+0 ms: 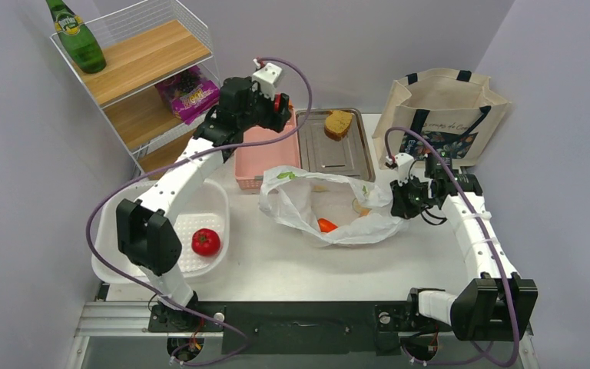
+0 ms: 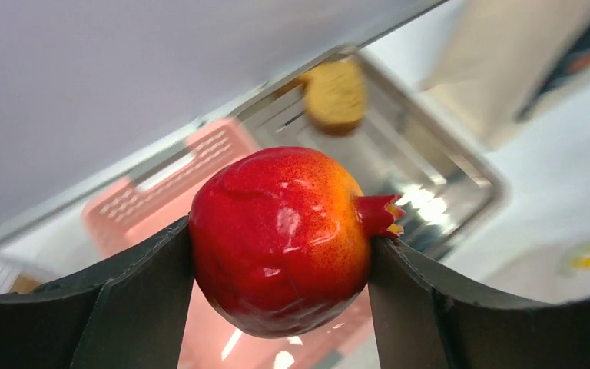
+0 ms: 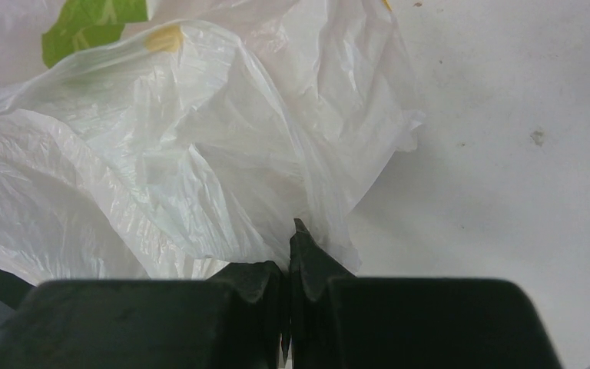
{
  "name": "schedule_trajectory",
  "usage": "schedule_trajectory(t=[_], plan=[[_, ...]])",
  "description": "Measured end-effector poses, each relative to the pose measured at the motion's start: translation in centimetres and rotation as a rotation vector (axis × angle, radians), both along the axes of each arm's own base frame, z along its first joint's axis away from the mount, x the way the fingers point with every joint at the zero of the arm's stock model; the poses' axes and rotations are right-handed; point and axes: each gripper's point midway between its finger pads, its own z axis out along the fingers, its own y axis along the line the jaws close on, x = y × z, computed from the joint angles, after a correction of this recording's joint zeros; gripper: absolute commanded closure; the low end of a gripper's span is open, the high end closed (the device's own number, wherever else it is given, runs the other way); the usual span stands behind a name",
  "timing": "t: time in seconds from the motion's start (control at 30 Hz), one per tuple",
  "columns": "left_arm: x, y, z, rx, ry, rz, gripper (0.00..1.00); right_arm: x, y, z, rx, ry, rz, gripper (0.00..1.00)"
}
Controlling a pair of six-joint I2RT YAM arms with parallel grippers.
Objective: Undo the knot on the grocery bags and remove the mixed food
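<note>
Broadly, the white table (image 1: 292, 261) carries everything, with a wire rack with wooden shelves (image 1: 146, 54) at its far left. A cream canvas tote (image 1: 438, 100) with navy handles stands upright and gaping at the far right, against the wall. Mid-table lies the thin whitish plastic bag (image 1: 307, 204), its mouth spread open and an orange fruit (image 1: 326, 225) showing inside. A white tub (image 1: 104, 231) sits at the near left, partly under the left arm. Behind the bag, a metal tray (image 1: 330, 157) and a pink basket (image 1: 265, 154) lie side by side, the basket on the left.

The left gripper (image 1: 276, 104) hangs above the basket's far end, its fingers (image 2: 146, 292) spread wide and clamped on either side of a glossy red pomegranate (image 2: 276, 238), the crown pointing right. The right gripper (image 1: 399, 201) sits low at the bag's right edge, its fingers (image 3: 307, 254) pressed tight together with a fold of the bag's film caught at their tips.

A tomato (image 1: 206, 242) rests in the tub. A piece of bread (image 1: 339, 124) lies at the tray's far end. A green bottle (image 1: 77, 38) stands on the top shelf, and a purple snack packet (image 1: 188, 94) lies on the shelf below.
</note>
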Motion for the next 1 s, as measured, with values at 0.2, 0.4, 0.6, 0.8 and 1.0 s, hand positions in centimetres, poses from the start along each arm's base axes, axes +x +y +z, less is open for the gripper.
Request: schedule_trajectory(t=[0.2,0.4,0.6,0.8,1.0], plan=[[5.3,5.4,-11.9,0.212,0.189,0.17,0.81,-0.4,-0.5,-0.1,-0.037,-0.006,0.035,1.0],[4.9,7.1,-23.1,0.424,0.386,0.198,0.61,-0.7,-0.8,0.2,-0.06,-0.027,0.055,1.0],[4.7,7.6,-24.9,0.465,0.416,0.191,0.25,-0.8,-0.5,0.5,-0.063,-0.043,0.07,1.0],[4.1,6.4,-23.7,0.4,0.402,0.122,0.23,-0.9,0.8,1.2,-0.063,-0.09,0.122,1.0],[3.6,6.1,-19.2,0.351,0.327,0.098,0.2,-0.5,2.3,1.6,-0.064,-0.142,0.177,1.0]])
